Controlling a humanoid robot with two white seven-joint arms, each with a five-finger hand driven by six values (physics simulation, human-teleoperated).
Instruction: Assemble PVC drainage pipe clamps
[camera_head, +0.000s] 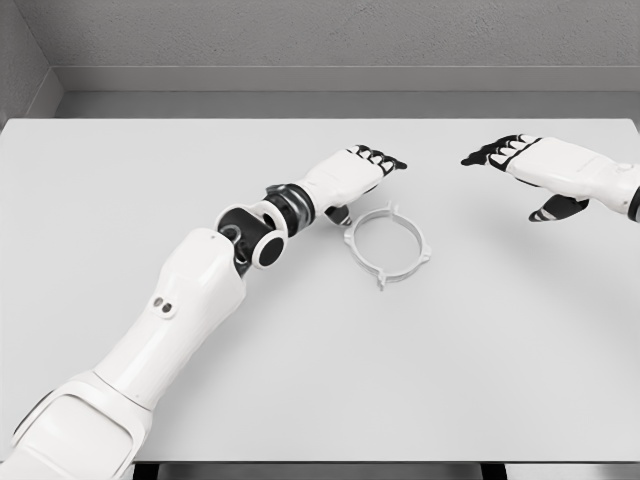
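A white ring-shaped pipe clamp (387, 245) with small lugs lies flat on the white table (120, 200), near the middle. My left hand (378, 160) hovers just behind and left of the ring, fingers stretched out and holding nothing; its thumb (338, 214) hangs close to the ring's left rim. My right hand (500, 153) floats at the right, well apart from the ring, palm down with fingers extended and thumb (557, 209) hanging below. Neither hand touches the clamp.
The table's far edge lies short of a grey wall at the back. The front edge runs along the bottom of the picture. My left forearm (200, 290) crosses the table's lower left.
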